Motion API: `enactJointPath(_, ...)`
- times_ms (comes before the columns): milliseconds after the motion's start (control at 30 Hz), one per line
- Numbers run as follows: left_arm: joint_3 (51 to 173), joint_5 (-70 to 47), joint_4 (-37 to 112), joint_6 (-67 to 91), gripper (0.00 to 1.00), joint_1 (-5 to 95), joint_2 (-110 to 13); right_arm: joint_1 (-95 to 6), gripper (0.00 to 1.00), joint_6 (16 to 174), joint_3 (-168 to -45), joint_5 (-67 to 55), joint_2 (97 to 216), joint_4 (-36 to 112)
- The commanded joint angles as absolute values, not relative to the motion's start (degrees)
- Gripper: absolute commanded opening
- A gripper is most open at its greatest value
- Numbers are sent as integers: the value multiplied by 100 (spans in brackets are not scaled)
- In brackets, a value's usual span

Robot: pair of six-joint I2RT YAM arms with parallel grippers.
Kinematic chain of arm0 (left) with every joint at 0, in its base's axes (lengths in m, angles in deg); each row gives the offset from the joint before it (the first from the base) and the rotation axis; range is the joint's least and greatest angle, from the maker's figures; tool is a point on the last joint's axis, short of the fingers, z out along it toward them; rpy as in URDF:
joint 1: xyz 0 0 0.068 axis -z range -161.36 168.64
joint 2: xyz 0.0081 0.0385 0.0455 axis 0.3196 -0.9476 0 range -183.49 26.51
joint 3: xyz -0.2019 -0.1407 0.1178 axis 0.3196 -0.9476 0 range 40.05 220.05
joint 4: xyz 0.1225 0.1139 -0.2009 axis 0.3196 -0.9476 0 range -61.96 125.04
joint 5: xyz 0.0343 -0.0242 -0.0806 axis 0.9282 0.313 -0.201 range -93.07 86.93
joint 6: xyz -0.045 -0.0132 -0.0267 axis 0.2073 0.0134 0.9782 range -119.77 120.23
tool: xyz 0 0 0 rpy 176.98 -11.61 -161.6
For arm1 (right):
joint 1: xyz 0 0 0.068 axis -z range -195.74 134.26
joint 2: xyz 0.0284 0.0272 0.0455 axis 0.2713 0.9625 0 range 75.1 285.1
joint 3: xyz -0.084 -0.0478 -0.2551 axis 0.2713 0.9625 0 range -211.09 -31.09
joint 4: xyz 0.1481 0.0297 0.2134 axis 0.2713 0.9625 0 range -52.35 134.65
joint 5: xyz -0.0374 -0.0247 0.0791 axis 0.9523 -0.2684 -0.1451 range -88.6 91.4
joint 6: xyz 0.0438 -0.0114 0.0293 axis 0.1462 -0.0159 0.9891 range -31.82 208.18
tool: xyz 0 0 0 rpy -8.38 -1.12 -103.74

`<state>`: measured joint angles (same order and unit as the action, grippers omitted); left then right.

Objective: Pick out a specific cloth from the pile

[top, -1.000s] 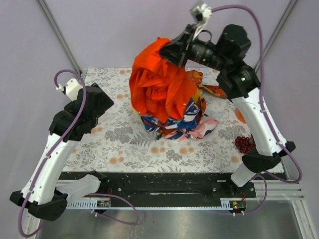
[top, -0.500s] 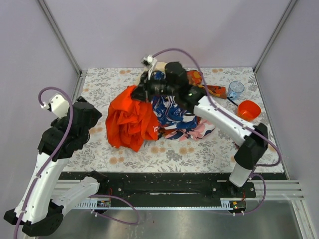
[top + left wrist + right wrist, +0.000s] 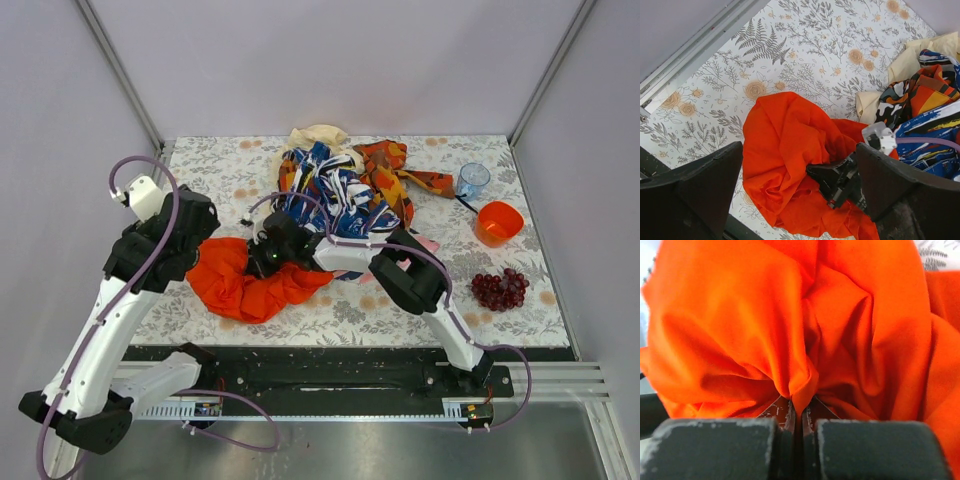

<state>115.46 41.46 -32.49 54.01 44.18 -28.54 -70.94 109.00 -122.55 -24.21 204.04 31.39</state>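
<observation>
The plain orange-red cloth (image 3: 243, 287) lies bunched on the floral mat, front-left of the pile (image 3: 340, 195) and apart from most of it. My right gripper (image 3: 268, 256) is low at the cloth's middle, and the right wrist view shows it (image 3: 799, 412) shut on a fold of the cloth (image 3: 790, 330). My left gripper (image 3: 190, 245) hovers over the cloth's left side. Its jaws (image 3: 797, 165) are wide open and empty, with the cloth (image 3: 785, 145) and the right gripper (image 3: 837, 182) below them. The pile's blue, orange and cream pieces (image 3: 920, 95) lie to the right.
An orange plastic bowl (image 3: 498, 222), a clear blue cup (image 3: 472, 180) and a bunch of dark red grapes (image 3: 500, 288) sit at the right of the mat. The metal frame rail (image 3: 695, 55) runs along the mat's left edge.
My right arm has carried the orange-red cloth from high above the pile down and leftward onto the mat. My left arm stayed about where it was at the left of the mat.
</observation>
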Motion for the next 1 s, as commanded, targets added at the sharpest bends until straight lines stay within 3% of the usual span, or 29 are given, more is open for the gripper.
enactJointPath(0,11493,3983,-2877,5200,99,4386,-2973,-7146,0,10752,-12477,-1750,20518,3122)
enactJointPath(33,11484,3947,-2842,5200,99,4386,-3000,-7146,2,10682,-12504,-1715,20465,3210)
enactJointPath(133,11467,3842,-2798,5191,99,4360,-3097,-7138,40,10305,-12644,-1662,20045,3614)
enactJointPath(200,11449,3780,-2737,5156,99,4351,-3123,-7120,55,10233,-12872,-1680,19641,4158)
enactJointPath(333,11432,3683,-2640,5121,99,4342,-3088,-7033,99,10295,-12778,-1330,18613,4415)
enactJointPath(733,11212,3481,-2218,4901,99,4307,-2842,-4916,99,11104,-11275,-432,16108,4547)
enactJointPath(967,11133,3218,-1981,4752,99,4289,-2982,-2729,99,11963,-10002,-405,14947,4978)
